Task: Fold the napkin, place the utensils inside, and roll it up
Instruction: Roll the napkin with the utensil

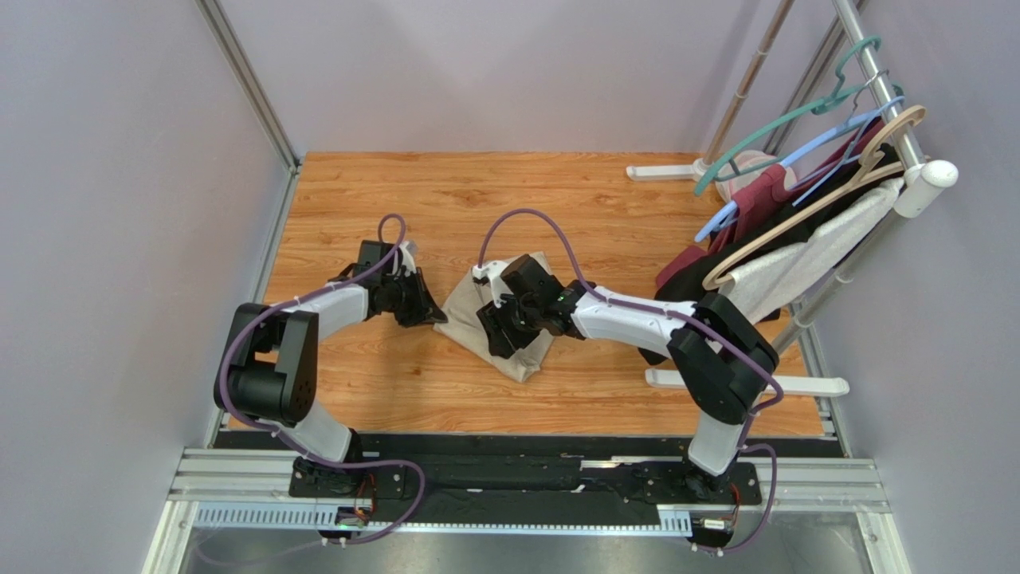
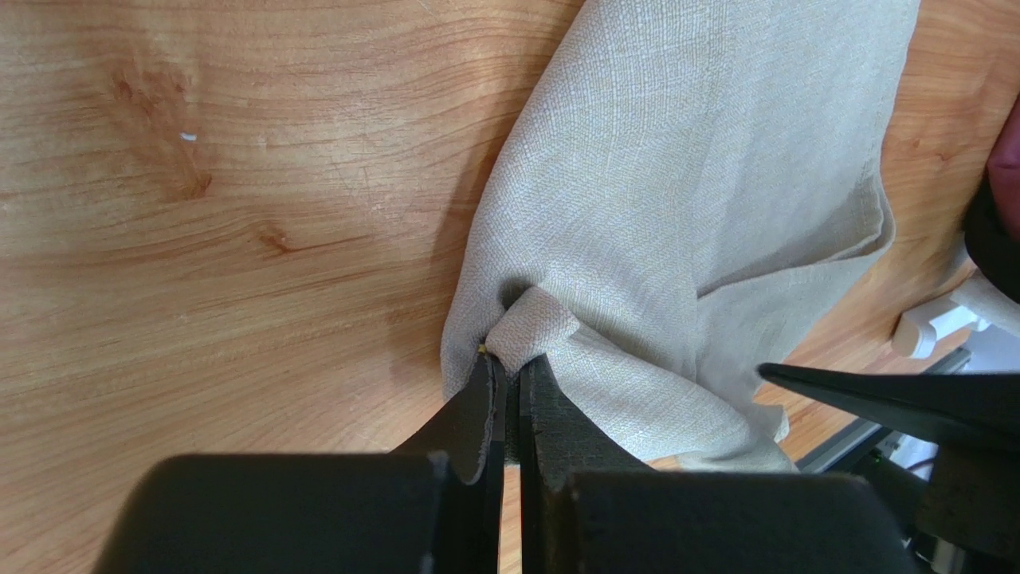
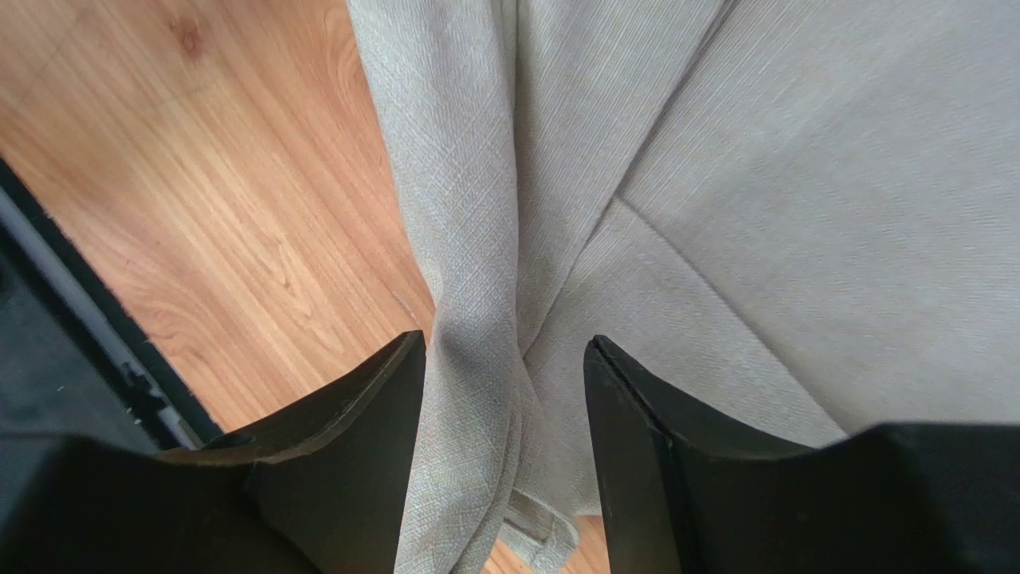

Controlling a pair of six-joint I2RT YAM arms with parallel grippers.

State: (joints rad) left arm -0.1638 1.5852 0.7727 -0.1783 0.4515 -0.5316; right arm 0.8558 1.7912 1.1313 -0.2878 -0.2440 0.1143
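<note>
The beige napkin (image 1: pixel 485 313) lies crumpled on the wooden table between the two arms. My left gripper (image 1: pixel 422 313) is at its left edge and is shut on a pinched fold of the napkin (image 2: pixel 671 179), the fold bulging just past the fingertips. My right gripper (image 1: pixel 503 325) hovers over the napkin's middle with its jaws open, a loose ridge of the napkin (image 3: pixel 718 215) lying between the fingers (image 3: pixel 371 395). The utensils are out of view.
A clothes rack (image 1: pixel 838 144) with hangers and white and maroon garments stands at the right side of the table. Grey walls close in the left and back. The rack's white foot (image 1: pixel 766 385) lies near the right arm.
</note>
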